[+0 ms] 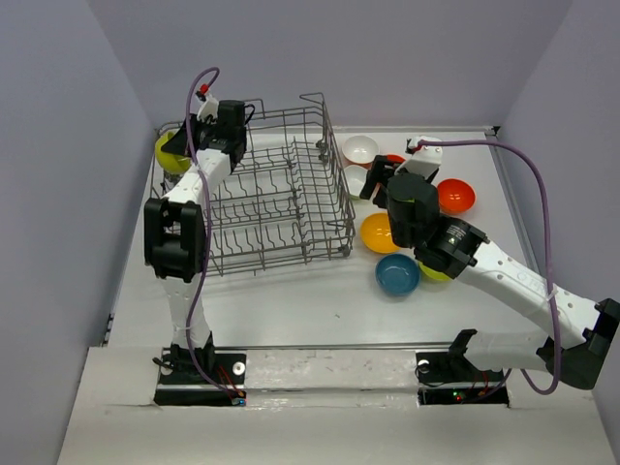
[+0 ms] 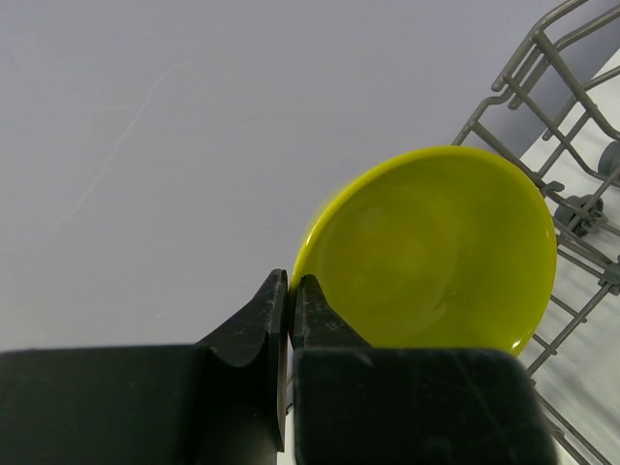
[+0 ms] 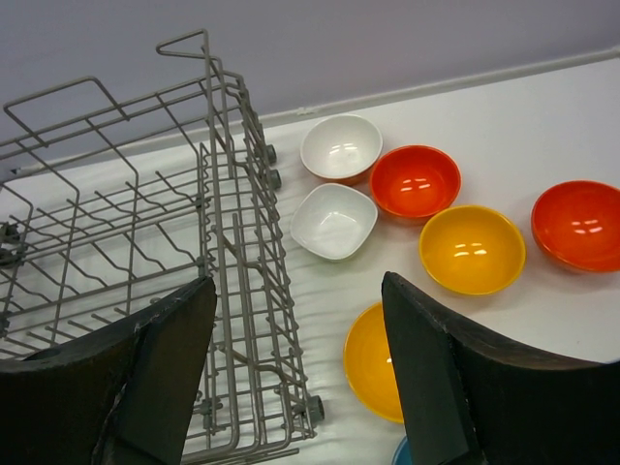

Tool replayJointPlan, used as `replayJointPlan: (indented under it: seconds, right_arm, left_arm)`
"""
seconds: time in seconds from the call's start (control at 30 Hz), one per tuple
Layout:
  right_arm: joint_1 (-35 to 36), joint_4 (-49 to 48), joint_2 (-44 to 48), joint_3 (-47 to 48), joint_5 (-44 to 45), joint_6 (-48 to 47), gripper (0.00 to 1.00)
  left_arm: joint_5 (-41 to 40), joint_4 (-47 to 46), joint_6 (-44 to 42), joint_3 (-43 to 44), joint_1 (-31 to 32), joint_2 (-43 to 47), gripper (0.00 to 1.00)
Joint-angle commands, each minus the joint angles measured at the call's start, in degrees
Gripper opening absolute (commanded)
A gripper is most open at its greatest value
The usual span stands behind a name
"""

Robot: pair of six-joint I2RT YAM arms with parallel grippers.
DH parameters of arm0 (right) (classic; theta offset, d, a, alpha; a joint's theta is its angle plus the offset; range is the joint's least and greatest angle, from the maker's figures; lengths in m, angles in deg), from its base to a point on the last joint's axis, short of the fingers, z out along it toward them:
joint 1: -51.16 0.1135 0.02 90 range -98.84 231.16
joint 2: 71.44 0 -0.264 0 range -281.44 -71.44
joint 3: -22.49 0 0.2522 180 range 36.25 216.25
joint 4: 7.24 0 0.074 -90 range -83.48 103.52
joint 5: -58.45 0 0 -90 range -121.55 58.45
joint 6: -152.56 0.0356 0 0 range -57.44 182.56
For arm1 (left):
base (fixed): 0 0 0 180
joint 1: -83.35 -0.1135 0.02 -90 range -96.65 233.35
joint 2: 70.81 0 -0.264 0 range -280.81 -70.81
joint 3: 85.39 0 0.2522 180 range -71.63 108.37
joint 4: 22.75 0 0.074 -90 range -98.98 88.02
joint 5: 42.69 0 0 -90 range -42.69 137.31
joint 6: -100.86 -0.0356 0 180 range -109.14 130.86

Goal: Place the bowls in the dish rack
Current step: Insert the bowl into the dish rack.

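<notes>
Left wrist view: the left hand [image 2: 289, 291] is clamped on the rim of a lime green bowl [image 2: 431, 252], over the dish rack's [image 3: 242, 291] far left corner. Loading this bowl looks like the step in hand: it must clear the wall and come down between tines. The right hand [image 3: 295, 291] hangs with fingers apart.

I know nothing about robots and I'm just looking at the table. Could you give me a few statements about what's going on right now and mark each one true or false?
1. The left gripper is shut on a lime green bowl. True.
2. Several bowls stand inside the dish rack. False: no bowl shows inside it.
3. The right gripper is open and holds nothing. True.
4. The teal blue bowl lies left of the rack. False: it lies on the rack's right side, with the other loose bowls.
5. Two white bowls sit on the table close to the rack's right wall. True.
</notes>
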Motion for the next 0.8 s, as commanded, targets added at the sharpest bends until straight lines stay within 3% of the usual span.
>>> replayJointPlan:
  seconds: [0.0,0.77]
  right_arm:
    - [0.02,-4.13,1.56,-0.4,0.79,0.79,0.75]
    - [0.02,-5.0,1.56,-1.19,0.53,0.44,0.76]
  left_arm:
    - [-3.58,-3.45,-1.16,-0.3,-0.39,0.28,0.0]
    - [-5.25,-5.64,-2.04,-3.55,-0.3,-1.65,0.0]
